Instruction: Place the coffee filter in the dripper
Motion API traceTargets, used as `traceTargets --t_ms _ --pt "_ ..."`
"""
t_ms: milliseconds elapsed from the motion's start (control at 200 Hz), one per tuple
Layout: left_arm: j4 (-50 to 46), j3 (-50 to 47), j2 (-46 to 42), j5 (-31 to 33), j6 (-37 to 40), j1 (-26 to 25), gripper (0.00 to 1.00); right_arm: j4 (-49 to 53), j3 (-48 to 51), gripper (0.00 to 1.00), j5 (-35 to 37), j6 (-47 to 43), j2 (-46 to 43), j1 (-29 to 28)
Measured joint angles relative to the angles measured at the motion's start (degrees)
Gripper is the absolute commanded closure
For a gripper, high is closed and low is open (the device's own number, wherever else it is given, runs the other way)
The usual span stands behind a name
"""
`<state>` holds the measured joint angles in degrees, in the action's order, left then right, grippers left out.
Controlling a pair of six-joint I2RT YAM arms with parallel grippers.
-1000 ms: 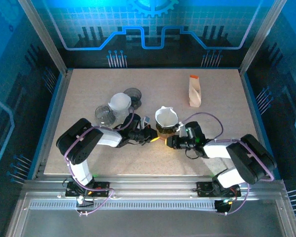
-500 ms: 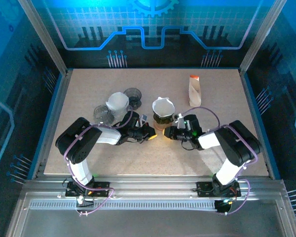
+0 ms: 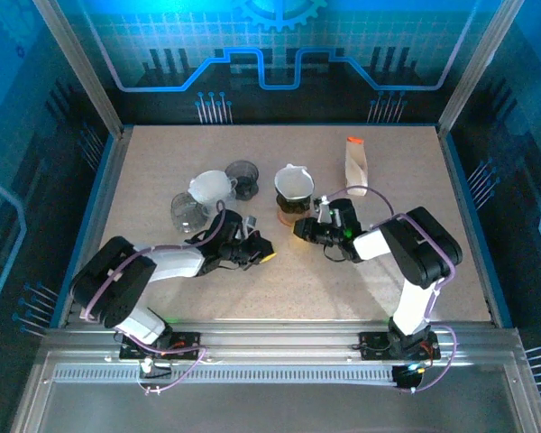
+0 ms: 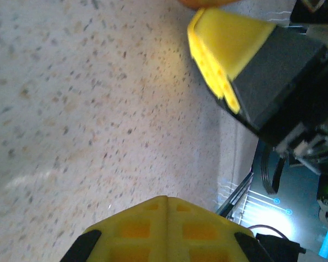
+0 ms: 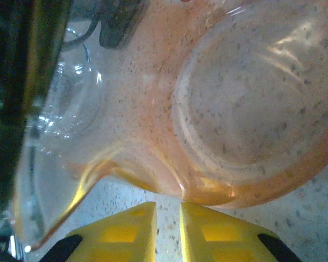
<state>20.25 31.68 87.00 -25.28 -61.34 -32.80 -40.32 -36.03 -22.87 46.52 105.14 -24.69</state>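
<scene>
An amber translucent dripper (image 3: 293, 188) stands on the table at mid-back; its inside looks white, like a coffee filter (image 3: 294, 182) lining it. My right gripper (image 3: 300, 228) lies low just in front of it. In the right wrist view the dripper (image 5: 246, 109) looms large, and my right gripper (image 5: 168, 204) has a narrow gap with only bare table between the fingers; one fingertip (image 5: 208, 210) touches the dripper's lower edge. My left gripper (image 3: 264, 255) rests to the left, shut and empty, its fingertips (image 4: 153, 204) pressed together. The right gripper's yellow finger (image 4: 224, 43) shows across from it.
A white cone-shaped piece (image 3: 211, 187), a clear cup (image 3: 188, 210) and a dark cup (image 3: 243, 177) cluster at the back left. A paper pouch (image 3: 354, 167) lies at the back right. Blue frame rails edge the table (image 3: 162, 289).
The right gripper has slid away from me and pushed the dripper toward the back. The left gripper has drawn back a little to the left, still shut.
</scene>
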Motion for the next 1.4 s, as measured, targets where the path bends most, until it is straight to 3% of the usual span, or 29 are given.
traceTargets --t_ms 680,795,966,1206,1401 --pt "-26.5 -5.4 -32.1 8.4 4.8 0.0 1.0 0.0 -11.9 0.8 3.8 3.6 8.9 1.5" --pt "-31.1 -5.7 -36.4 10.0 4.9 0.0 0.86 0.4 -13.0 0.77 4.2 3.7 9.4 1.7" --pt "-37.6 -5.7 -43.1 13.1 6.2 0.0 0.61 0.2 -12.8 0.65 4.5 4.7 9.3 1.7" --pt "-45.1 -5.7 -47.6 17.6 6.3 0.0 0.44 -1.7 -6.6 0.44 5.8 6.7 4.5 1.8" --pt "-50.9 -4.5 -50.9 22.3 6.0 0.0 0.31 0.8 -0.3 0.39 9.0 7.5 -2.4 1.2"
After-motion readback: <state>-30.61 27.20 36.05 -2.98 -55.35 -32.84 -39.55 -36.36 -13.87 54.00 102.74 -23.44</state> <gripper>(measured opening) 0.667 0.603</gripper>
